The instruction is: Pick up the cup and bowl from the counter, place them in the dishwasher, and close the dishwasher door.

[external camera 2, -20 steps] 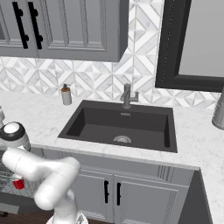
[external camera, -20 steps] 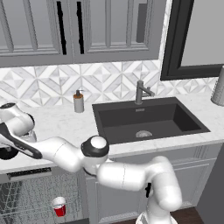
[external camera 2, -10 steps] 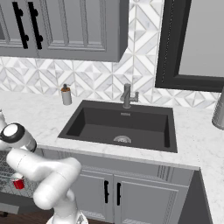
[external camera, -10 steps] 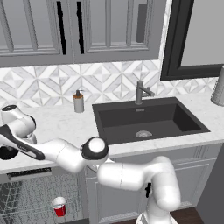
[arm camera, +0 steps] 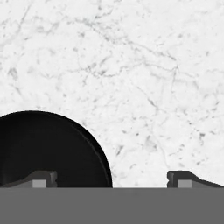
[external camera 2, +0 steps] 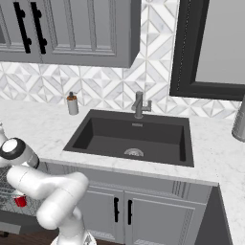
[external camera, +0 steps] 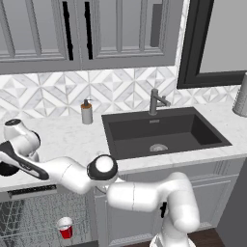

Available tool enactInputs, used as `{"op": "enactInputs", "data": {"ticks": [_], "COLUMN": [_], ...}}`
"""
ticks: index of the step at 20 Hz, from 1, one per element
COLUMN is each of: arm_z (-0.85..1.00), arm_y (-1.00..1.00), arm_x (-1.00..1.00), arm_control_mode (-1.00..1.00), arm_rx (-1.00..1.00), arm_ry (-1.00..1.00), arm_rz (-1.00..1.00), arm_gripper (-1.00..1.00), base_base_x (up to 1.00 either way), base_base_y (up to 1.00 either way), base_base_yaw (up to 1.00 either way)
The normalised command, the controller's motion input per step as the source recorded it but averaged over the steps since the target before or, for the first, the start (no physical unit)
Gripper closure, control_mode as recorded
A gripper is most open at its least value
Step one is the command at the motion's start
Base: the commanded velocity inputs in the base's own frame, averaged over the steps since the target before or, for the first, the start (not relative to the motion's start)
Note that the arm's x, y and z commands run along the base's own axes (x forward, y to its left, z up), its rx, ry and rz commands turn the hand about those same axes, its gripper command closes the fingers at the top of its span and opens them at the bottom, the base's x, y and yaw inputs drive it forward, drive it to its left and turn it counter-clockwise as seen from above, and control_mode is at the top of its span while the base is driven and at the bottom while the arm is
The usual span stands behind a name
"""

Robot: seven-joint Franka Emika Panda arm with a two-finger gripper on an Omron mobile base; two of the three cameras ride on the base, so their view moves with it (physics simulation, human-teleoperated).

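Far left of the left base view: end effector (external camera: 6, 166) out over the surface (external camera: 67, 137), fingers spread wide, nothing between them. Bowl (arm camera: 46, 151) directly under it per the hand view: black, glossy, sitting flat on white marble, one fingertip over its interior, the other over bare marble to the right. Off-centre, so the rim falls between the fingers.

Handling call: rigid, light, shallow. Glossy finish likely slippery; a low curved wall gives little for a side squeeze. Best bet a rim pinch, one finger inside, one outside, pushed well down so the lip cannot slide out. Expect tilt on lift, since a rim grip is off the centre of mass. Probably tolerant of a firm squeeze; fragility cannot be judged from here.

Below the surface, left: dishwasher (external camera: 29, 222) open, wire rack exposed, cup (external camera: 65, 227) already standing upright in it. Same cup seen low left in the right base view, partly behind the arm. Bowl and door left to do.

Further right: soap bottle (external camera: 86, 112) at the back wall, then sink (external camera: 161, 132) — both well apart from the work.
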Motion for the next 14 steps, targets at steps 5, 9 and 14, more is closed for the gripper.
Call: {"op": "enactInputs", "data": {"ticks": [5, 9, 14], "arm_z": [-0.04, -0.09, -0.15], "arm_y": [0.20, 0.31, 0.18], "arm_x": [0.25, 0.20, 0.05], "arm_control_mode": [-1.00, -1.00, -1.00], "arm_rx": [0.00, 0.00, 0.00], "arm_ry": [0.07, 0.09, 0.10], "arm_rz": [0.00, 0.00, 0.00], "arm_gripper": [-1.00, 1.00, 1.00], "base_base_x": [0.00, 0.00, 0.00], "base_base_y": [0.00, 0.00, 0.00], "base_base_yaw": [0.00, 0.00, 0.00]}}
